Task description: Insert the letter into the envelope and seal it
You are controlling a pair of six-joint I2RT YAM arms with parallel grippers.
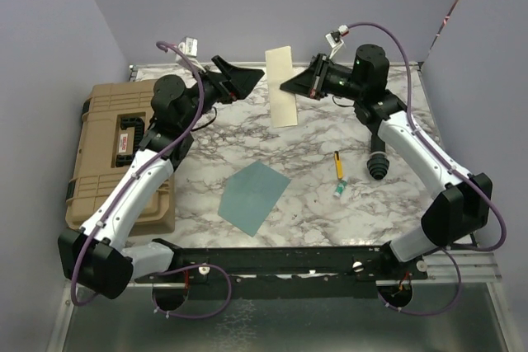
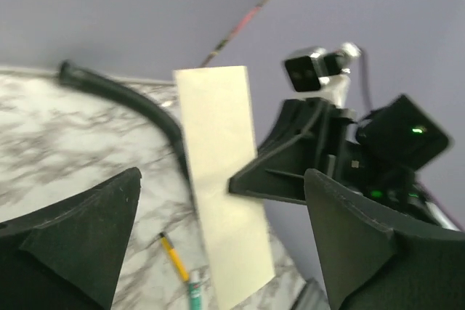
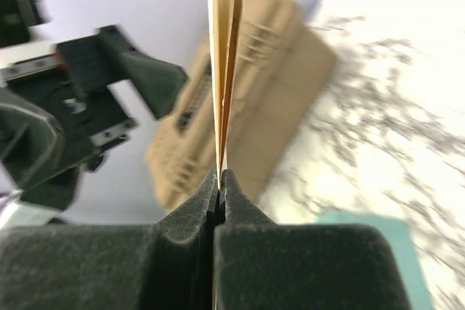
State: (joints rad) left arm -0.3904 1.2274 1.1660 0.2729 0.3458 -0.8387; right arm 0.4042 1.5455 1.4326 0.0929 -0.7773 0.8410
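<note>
Above the back of the counter (image 1: 330,228), the letter (image 1: 281,88) hung upright in the air as a narrow strip. Edge-on in the right wrist view it showed two layers, so it looked folded. The right end effector (image 1: 287,86) was clenched on its edge, fingers pressed together with the paper pinched between them. The left end effector (image 1: 247,84) was released, jaws wide with nothing in them, just beside the letter's left edge and apparently not touching it. The envelope (image 1: 254,195) lay flat on the counter near the front, well apart from the letter; could not tell whether the flap was open. A tan case (image 1: 115,154) sat at the left, and a yellow pen (image 1: 337,165) lay right of the envelope. Step in hand, as a judgement: the folded letter was in the right arm's grip alone and insertion had not started. Next move likely calls for bringing the letter down to the envelope's mouth while the free left arm holds the envelope or lifts the flap.
</note>
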